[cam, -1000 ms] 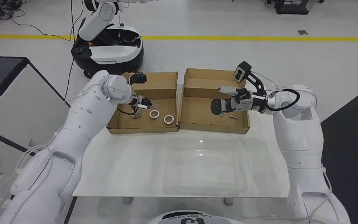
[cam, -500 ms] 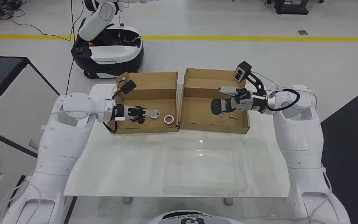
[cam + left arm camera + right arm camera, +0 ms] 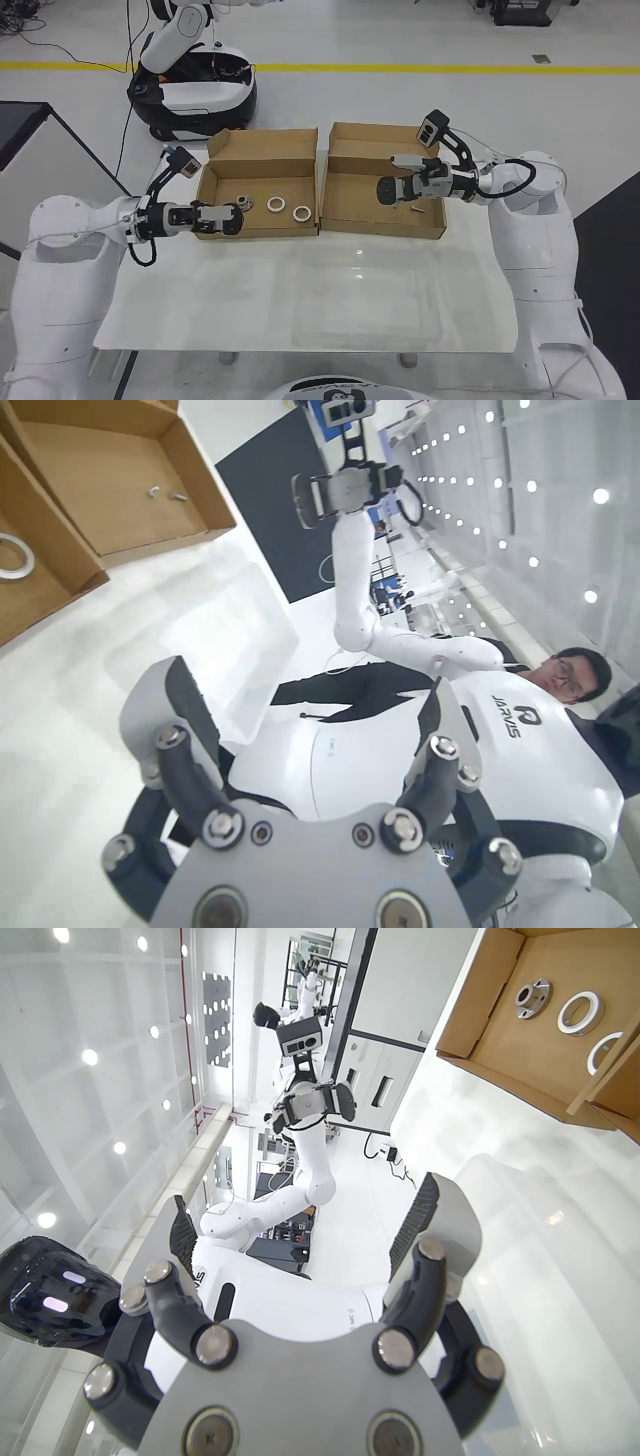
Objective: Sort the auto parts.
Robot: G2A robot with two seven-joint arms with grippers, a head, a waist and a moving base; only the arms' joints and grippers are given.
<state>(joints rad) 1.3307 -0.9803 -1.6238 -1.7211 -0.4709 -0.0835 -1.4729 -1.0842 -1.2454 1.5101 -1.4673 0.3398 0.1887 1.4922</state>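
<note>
Left hand (image 3: 232,218) released, empty, at front wall of left box (image 3: 262,152); right hand (image 3: 385,190) released over adjoining box (image 3: 375,140), presumably awaiting parts.

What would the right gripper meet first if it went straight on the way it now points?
Likely the left arm: the right gripper aims across open space above the table, on the robot's side of the boxes, and the wrist view puts that arm ahead. Depth is unclear.

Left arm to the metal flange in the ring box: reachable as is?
Probably yes. The left gripper is open and empty at the box front edge; the flange lies uncovered just inside, apart from the rings.
</note>
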